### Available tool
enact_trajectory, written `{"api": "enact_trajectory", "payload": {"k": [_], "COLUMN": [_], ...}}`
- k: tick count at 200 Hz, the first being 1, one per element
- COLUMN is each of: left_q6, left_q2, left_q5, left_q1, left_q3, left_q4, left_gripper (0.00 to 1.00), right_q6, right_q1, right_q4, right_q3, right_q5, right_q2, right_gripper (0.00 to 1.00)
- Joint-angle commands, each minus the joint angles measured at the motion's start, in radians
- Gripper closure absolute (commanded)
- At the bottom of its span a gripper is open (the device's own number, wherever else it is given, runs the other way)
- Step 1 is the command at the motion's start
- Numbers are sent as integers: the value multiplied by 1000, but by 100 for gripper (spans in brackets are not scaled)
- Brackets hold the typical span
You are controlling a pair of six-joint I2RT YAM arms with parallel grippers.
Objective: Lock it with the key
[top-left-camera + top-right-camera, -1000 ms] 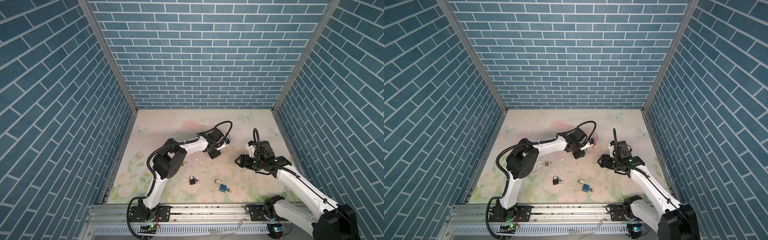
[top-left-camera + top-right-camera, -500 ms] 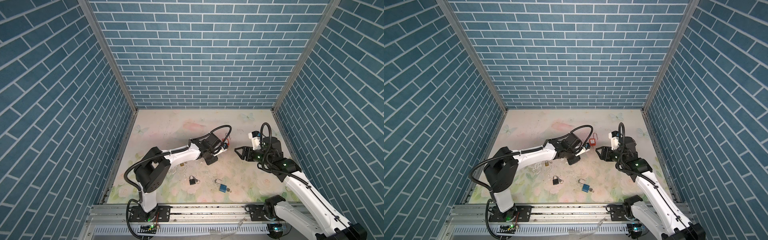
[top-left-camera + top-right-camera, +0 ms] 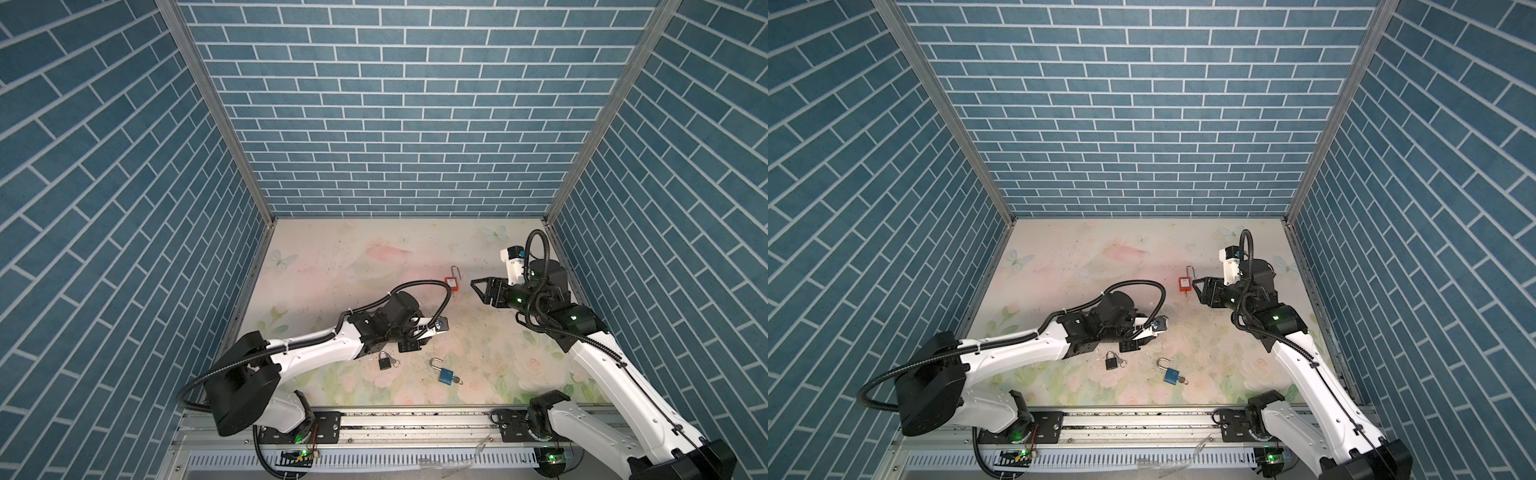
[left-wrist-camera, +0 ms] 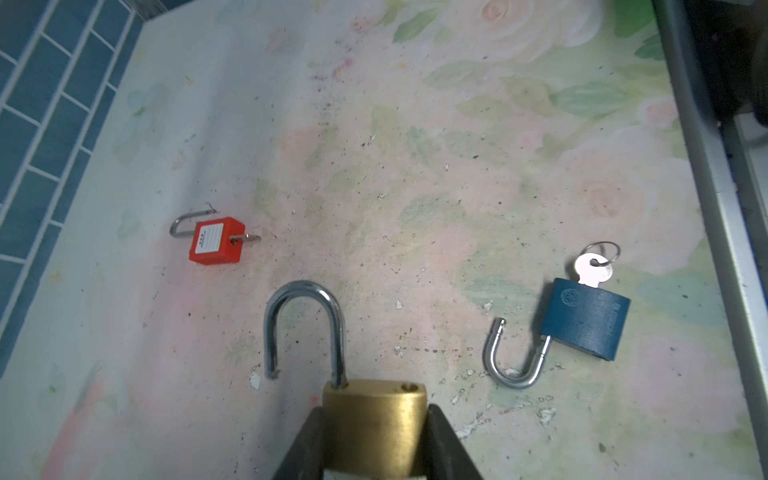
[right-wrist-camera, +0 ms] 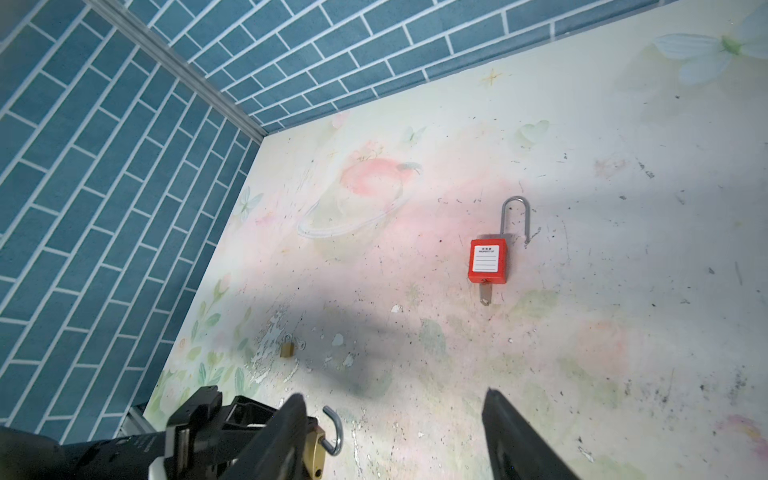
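Three padlocks in both top views: red padlock (image 3: 452, 281) mid table (image 3: 332, 257), near right gripper (image 3: 480, 291); black padlock (image 3: 385, 362), blue padlock (image 3: 446, 375) by front edge. Left arm (image 3: 316, 353) now drawn back toward front edge. Left wrist: left gripper (image 4: 374, 415) part open, clamps brass padlock (image 4: 374, 432), shackle (image 4: 303, 328) open. Right wrist: right gripper wide, empty.

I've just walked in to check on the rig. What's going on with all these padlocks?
The left gripper is clamped on a brass padlock whose shackle is swung open. The right gripper is open and empty, facing the red padlock, which lies on the table with its shackle open and a key in it. A blue padlock, also open with its key in, and a black padlock lie nearer the front. Neither gripper is on a key at this moment.
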Motion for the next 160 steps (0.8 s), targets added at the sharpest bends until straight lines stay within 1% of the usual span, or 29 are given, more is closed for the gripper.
{"api": "enact_trajectory", "payload": {"k": [1,8,16,63,101,160], "left_q6": [96,111,142,152,152,178], "left_q2": [-38,-37,-37,-52,-62,-97], "left_q5": [44,54,71,82,85,92], "left_q1": [2,4,4,2,4,3], "left_q3": [-12,-8,-4,-8,0,-5], "left_q4": [144,129,108,117,125,129], "left_gripper": [93,93,93,93,93,93], "right_q6": [-63,-77,-87,-115,-126,-92], "right_q1": [-3,-1,4,69,158,167], "right_q4": [-41,-47,-52,-58,-66,-15], "right_q3": [34,36,38,37,23,-61], "right_q5": [-145,-189,-211,-237,-212,-172], "right_q2": [49,64,76,101,143,133], "right_gripper": [34,35,35,35,36,38]}}
